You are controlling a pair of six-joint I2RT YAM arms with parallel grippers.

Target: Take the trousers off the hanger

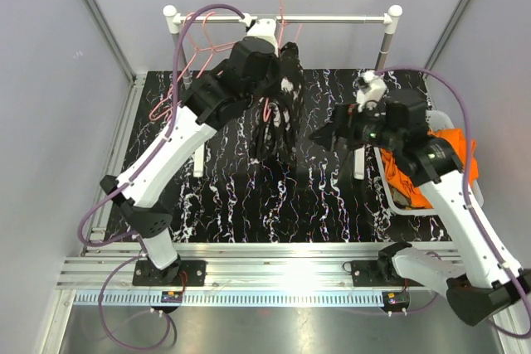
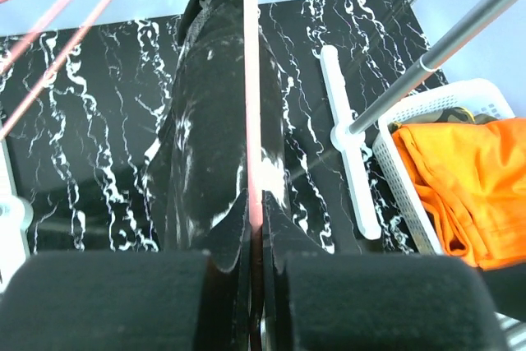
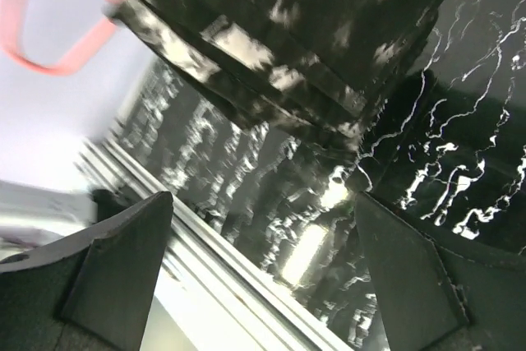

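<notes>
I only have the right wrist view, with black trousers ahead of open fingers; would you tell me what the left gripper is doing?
Observer: The left gripper is shut on the pink hanger that carries the black trousers.
Operator: Thank you. Are any trousers already off?
Observer: Yes, the orange trousers lie in a white basket at the table's right side.

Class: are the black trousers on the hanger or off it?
On: the black trousers hang draped over the pink hanger.
</notes>
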